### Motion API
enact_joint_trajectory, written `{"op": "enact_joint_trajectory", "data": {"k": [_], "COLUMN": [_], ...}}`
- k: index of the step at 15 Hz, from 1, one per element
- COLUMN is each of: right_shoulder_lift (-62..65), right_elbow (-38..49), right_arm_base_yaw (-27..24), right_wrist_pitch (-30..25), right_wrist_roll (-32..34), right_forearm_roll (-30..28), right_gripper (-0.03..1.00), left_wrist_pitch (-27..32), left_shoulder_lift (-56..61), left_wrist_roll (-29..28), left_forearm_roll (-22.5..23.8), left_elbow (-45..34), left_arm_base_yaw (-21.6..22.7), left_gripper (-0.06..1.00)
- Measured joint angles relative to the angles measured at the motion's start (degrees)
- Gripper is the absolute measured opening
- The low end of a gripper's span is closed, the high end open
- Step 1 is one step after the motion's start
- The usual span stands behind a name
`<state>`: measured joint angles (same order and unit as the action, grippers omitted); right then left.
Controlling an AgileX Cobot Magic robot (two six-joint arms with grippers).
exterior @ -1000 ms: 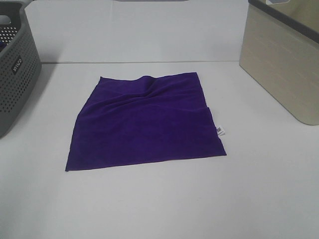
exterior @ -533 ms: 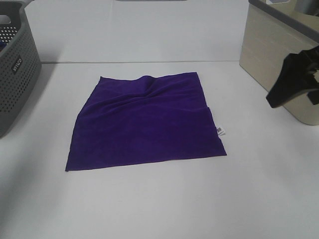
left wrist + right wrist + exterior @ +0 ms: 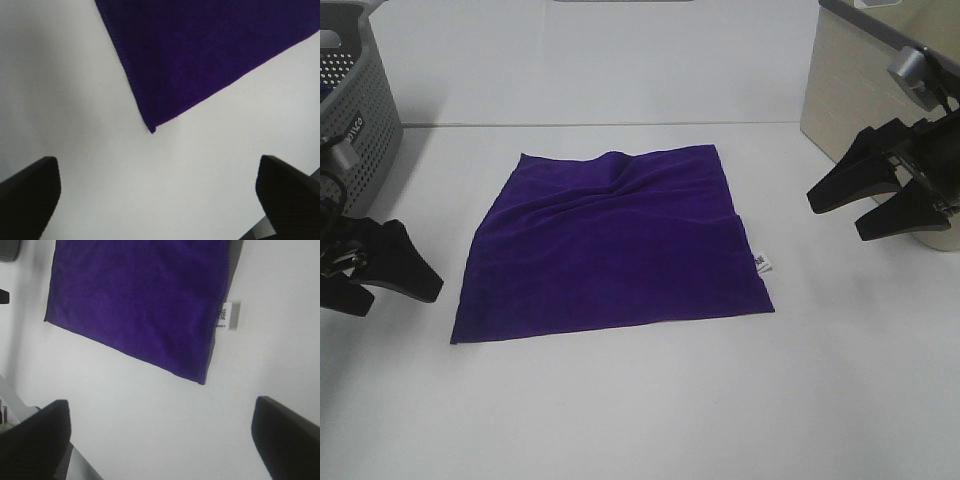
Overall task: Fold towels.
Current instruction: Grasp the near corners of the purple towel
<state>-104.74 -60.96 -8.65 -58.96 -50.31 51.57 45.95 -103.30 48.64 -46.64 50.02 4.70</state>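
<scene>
Exterior high view showed both arms newly in frame: a second before none was visible, half a second before only the right gripper [image 3: 834, 218] at the right edge. The left gripper [image 3: 400, 295] now hung at lower left, just beside the towel [image 3: 615, 245]. Both grippers' jaws stood wide apart and held nothing. The deep purple towel had not moved; it lay spread on the white table [image 3: 640, 410] at centre, wrinkled along its upper edge, with its white tag [image 3: 761, 264] on the right edge.

Open tabletop [image 3: 640, 400] around towel [image 3: 610, 240], between grey basket [image 3: 370, 120] and beige bin [image 3: 860, 90]
</scene>
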Motion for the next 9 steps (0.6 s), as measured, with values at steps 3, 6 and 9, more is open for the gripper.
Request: {"op": "enact_joint_trajectory", "data": {"k": [3,6,9], "right_shoulder_lift": [-4.0,-9.5,-12.8], "right_elbow": [0.0,0.0,0.0], "right_arm_base_yaw": [0.0,0.0,0.0], "right_wrist_pitch": [1.9,4.9,7.0], "right_wrist_roll": [0.0,-1.1,-1.8], "right_forearm_roll": [0.2,2.1,5.5], "right_gripper": [0.95,0.95,0.95], "left_wrist_pitch": [-0.9,-1.4,-1.3], "left_shoulder_lift": [-5.2,-9.4,-10.8], "left_wrist_roll": [1.4,1.5,1.6], "left_forearm_roll": [-1.7,-2.3,-3.7], "left_elbow": [3.2,5.2,5.8], "left_arm_base_yaw": [0.0,0.0,0.0], "left_gripper": [0.99,0.99,0.99]}}
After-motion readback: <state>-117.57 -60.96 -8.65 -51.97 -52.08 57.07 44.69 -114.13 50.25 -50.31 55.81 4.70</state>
